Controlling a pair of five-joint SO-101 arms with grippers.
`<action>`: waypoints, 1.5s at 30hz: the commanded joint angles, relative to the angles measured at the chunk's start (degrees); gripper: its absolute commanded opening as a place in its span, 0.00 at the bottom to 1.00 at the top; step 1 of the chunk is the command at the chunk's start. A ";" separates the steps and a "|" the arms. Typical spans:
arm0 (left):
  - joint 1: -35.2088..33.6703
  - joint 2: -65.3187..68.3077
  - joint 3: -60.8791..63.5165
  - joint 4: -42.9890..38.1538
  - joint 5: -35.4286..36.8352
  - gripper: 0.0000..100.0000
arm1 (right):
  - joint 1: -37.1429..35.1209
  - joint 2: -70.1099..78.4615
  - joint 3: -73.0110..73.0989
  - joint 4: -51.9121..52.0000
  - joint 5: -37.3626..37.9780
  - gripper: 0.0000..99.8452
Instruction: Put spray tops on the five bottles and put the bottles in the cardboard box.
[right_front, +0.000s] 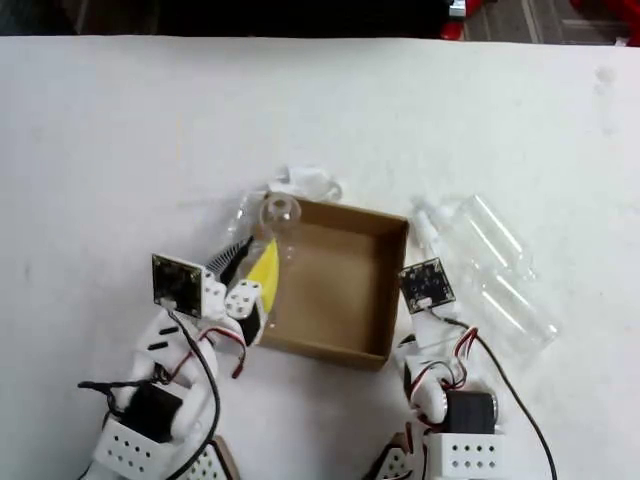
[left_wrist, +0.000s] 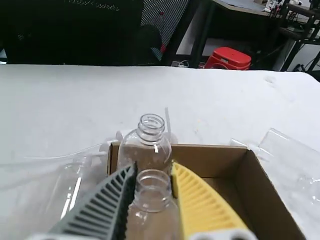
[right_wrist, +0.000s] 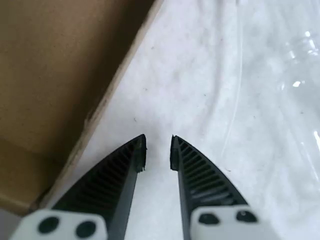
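Bottles: five, clear plastic.
Held bottle: upright, neck open and threaded, grasped by left tool at the cardboard box left wall.
Standing bottle: uncapped, at the box's far left corner.
Lying bottle: left of the box.
Right pair: lying on table.
Right tool: tips slightly apart, empty, beside the box.

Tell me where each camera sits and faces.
High view: above the table, facing down on the cardboard box, left arm and right arm.
Left wrist view: on the left arm, facing across the table; left pincer shut on a clear bottle.
Right wrist view: on the right arm, facing down at the table beside the box; right pincer open.
Shared: all three show the box.
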 joint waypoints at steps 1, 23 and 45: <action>0.22 -0.48 0.00 0.18 -0.62 0.02 | -0.13 -0.04 0.53 -1.01 0.26 0.07; 0.13 -0.48 -8.70 20.40 -0.26 0.27 | -0.13 -0.04 0.53 -1.01 0.26 0.07; -10.15 4.70 -38.24 32.88 -1.05 0.26 | -0.13 -0.04 0.53 -1.01 0.26 0.07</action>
